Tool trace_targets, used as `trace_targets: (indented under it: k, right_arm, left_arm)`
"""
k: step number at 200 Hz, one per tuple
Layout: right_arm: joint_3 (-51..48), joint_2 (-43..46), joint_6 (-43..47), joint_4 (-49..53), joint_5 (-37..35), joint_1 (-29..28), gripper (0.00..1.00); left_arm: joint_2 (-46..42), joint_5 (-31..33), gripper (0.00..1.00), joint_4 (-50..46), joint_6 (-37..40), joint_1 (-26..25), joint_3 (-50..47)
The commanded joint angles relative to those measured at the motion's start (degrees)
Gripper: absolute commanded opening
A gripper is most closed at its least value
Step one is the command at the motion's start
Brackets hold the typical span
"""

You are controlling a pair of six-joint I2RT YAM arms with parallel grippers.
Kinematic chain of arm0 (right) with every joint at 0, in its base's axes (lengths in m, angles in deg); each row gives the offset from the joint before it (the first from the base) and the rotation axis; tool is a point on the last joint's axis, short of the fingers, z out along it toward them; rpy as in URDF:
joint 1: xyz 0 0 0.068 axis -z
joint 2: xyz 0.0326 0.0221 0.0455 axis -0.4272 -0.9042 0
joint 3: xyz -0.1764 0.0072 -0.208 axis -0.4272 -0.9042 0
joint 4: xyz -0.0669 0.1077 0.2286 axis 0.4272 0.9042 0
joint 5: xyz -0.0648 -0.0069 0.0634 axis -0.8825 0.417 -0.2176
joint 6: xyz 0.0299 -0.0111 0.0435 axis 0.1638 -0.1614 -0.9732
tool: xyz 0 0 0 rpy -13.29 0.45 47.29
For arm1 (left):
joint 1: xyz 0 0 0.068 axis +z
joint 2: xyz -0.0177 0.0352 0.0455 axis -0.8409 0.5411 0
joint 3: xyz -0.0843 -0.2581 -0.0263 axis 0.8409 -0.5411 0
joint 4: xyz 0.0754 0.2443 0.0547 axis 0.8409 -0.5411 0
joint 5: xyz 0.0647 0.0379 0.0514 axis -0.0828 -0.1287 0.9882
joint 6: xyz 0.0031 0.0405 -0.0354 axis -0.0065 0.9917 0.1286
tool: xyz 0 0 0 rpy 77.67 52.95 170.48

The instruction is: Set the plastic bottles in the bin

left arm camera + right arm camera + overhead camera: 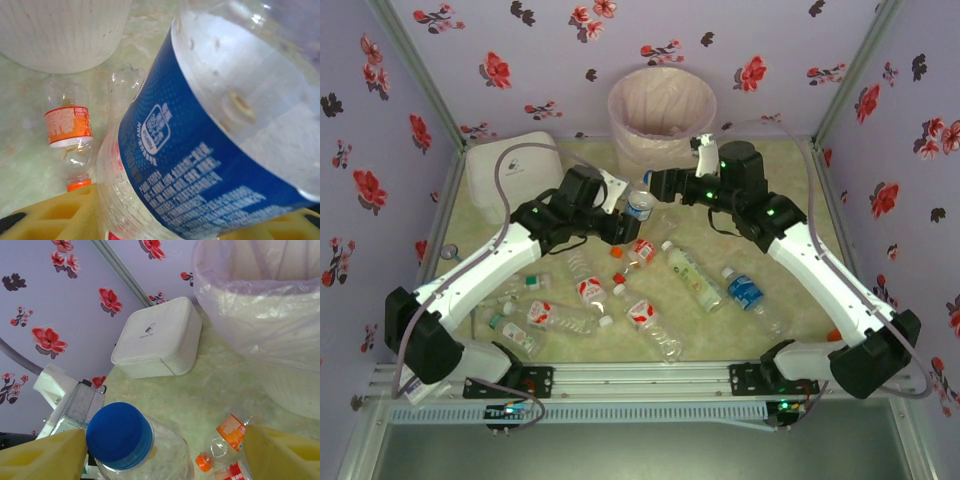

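Findings:

1. The bin (638, 150) stands at 12 o'clock on the worktop (582, 158), against the flowered back wall. Its thin pink liner is folded over the rim.
2. The left gripper (623, 203) is clenched on 1 blue-label bottle (200, 165), holding it clear of the worktop just at 6 o'clock of the bin. In the left wrist view the bottle lies across the yellow fingers (55, 215).
3. The right gripper (162, 452) faces the left one from 3 o'clock. It is released. Its 2 yellow fingers straddle the bottle's blue cap (120, 432), with a clear gap on the 3 o'clock side.
4. The loose bottles (650, 320) lie on their sides at 6 o'clock of the 2 grippers, spread from 8 o'clock to 4 o'clock of the worktop. Their labels are red, green and blue.
5. An orange-label bottle (67, 130) with an orange cap lies on the worktop below the held bottle.
6. A white lidded box (510, 175) sits at 10 o'clock, apart from the bin.
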Motion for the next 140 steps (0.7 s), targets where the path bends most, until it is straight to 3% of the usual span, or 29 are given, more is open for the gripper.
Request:
trace_targets:
  k: [1, 34, 54, 104, 125, 140]
  right_arm:
    - [1.68, -1.08, -1.24, -2.59, 1.48, -0.61, 0.77]
    - [1.58, -1.94, -1.82, -3.17, 2.80, -1.91, 0.77]
    - [1.55, -2.83, -1.81, -3.17, 2.60, -1.92, 0.71]
    - [2.37, -2.59, -0.81, -2.50, 0.50, -2.05, 0.33]
    - [3.46, -1.73, 0.67, -0.92, -0.87, -2.00, 0.27]
    - [4.84, -0.83, 2.23, 0.97, -2.48, -1.96, 0.24]
  left_arm:
    - [1.08, -2.53, 0.37, 2.75, -0.81, -0.67, 2.17]
    - [1.52, -2.53, 0.37, 3.31, -1.32, -0.67, 1.82]
    - [1.36, -2.55, 0.37, 3.71, -1.52, -0.68, 1.65]
    - [0.75, -2.45, 0.41, 4.54, -1.69, -0.67, 0.28]
    - [0.32, -2.17, 0.44, 5.30, -1.95, -0.60, -0.37]
    - [0.05, -1.11, 0.53, 4.89, -2.20, -0.50, -0.21]
